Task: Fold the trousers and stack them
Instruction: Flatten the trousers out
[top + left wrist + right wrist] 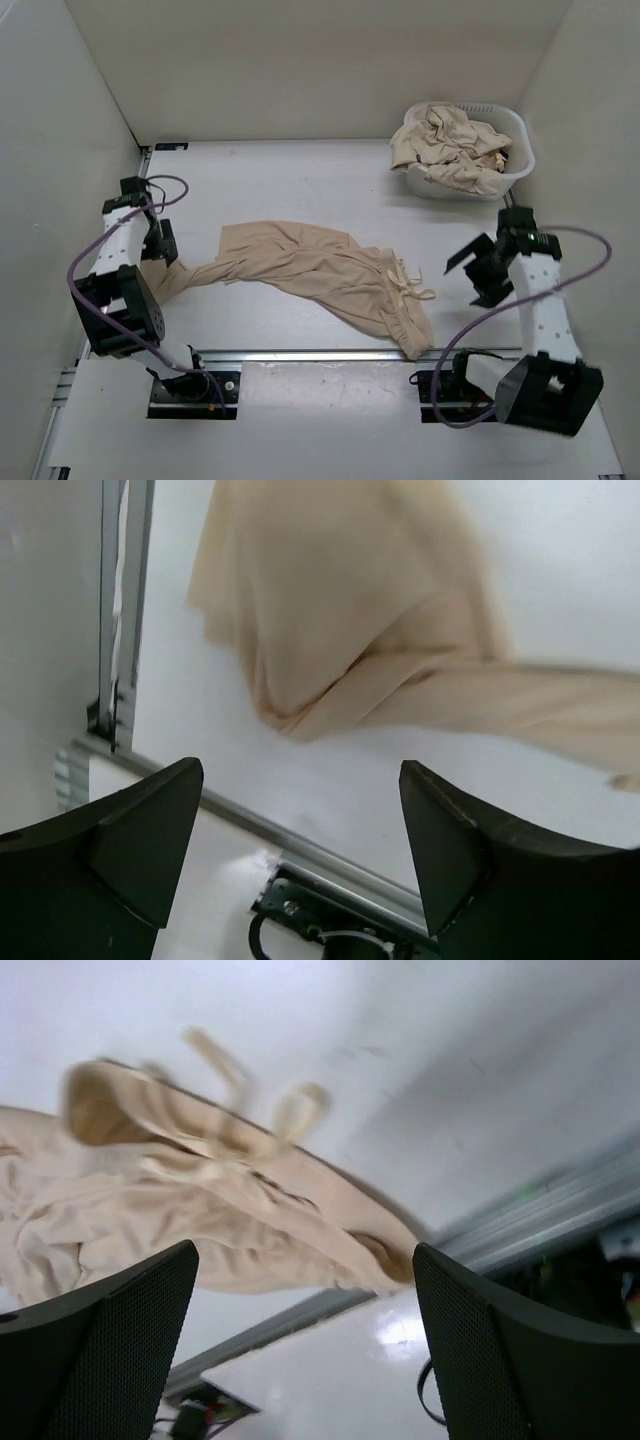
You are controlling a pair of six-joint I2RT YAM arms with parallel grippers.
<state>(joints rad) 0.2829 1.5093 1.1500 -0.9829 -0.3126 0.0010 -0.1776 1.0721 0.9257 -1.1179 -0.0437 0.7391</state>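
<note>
A white surface (300, 180) lay boxed in by pale walls on three sides, with a metal rail crossing the lower part of the overhead frame; only that view took in the whole layout. One pair of beige trousers (310, 265) lay spread across the middle of the frame, its legs trailing toward the left and its waist with drawstring toward the lower right; a white laundry basket (515, 150) in the upper right held more crumpled beige trousers, something neither wrist view showed. The left end effector (160, 240) stood at the left of the frame, at the leg ends of the cloth; the right end effector (480, 270) stood at the right, apart from the waist. The left wrist view alone showed the left end effector (300, 840) with its fingers spread wide and nothing between them, the folded leg fabric (340, 630) lying beyond in the upper half of the frame. The right wrist view, blurred, showed the right end effector (305, 1340) likewise wide open and holding nothing; the waist and drawstring loops (200, 1180) lay in the left and centre of that frame.
</note>
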